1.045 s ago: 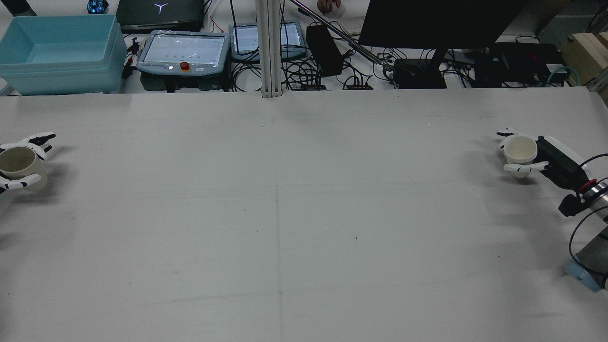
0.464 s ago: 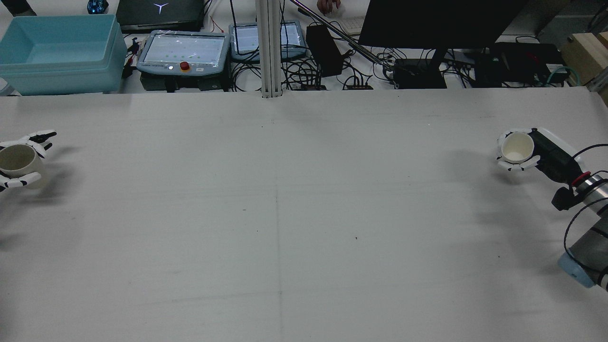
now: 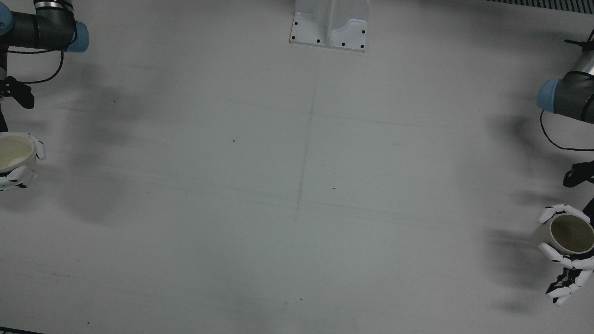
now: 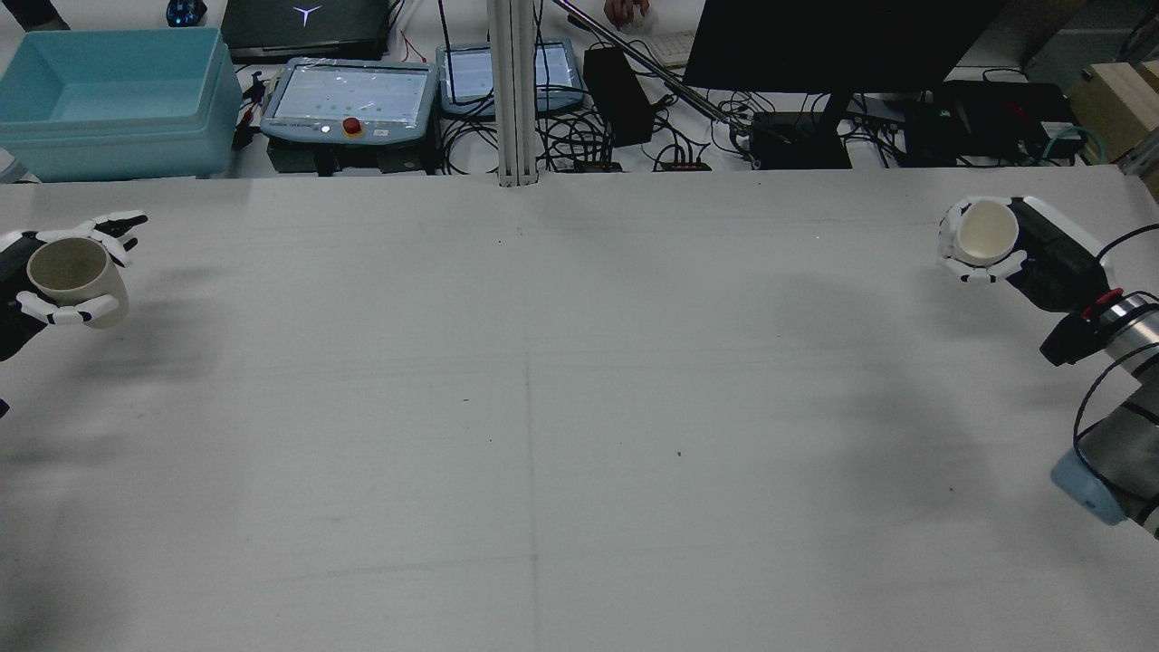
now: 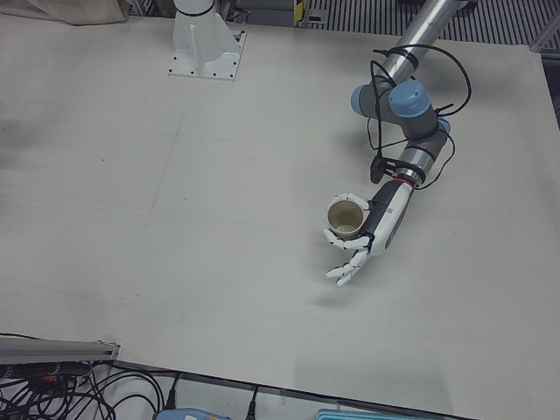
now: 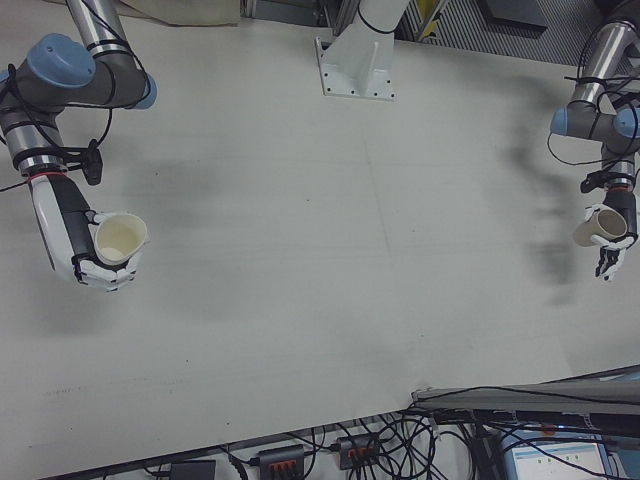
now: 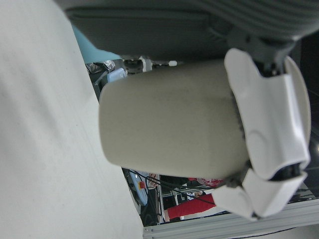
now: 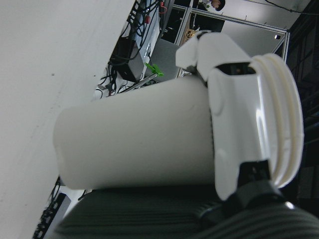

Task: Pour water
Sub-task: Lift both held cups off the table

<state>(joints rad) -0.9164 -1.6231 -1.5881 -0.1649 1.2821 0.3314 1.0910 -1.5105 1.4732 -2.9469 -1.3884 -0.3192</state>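
Observation:
My left hand (image 4: pixel 50 313) is shut on a beige cup (image 4: pixel 65 263), held upright above the table at the far left of the rear view. It also shows in the front view (image 3: pixel 568 273) and the left-front view (image 5: pixel 376 229), with the cup (image 5: pixel 346 217) mouth up. My right hand (image 4: pixel 1028 249) is shut on a white cup (image 4: pixel 985 231) at the far right, tilted slightly towards the middle. In the right-front view this hand (image 6: pixel 65 225) holds the cup (image 6: pixel 118 238) off the table. What is inside either cup cannot be told.
A blue bin (image 4: pixel 109 100), teach pendants (image 4: pixel 349 100), a monitor and cables stand beyond the table's far edge. A metal post (image 4: pixel 513 91) rises at the far middle. A white base plate (image 3: pixel 330 23) sits between the arms.
Both hands have risen with their cups. The left hand moved inward, towards the table's middle. The right hand's cup now tilts a little more.

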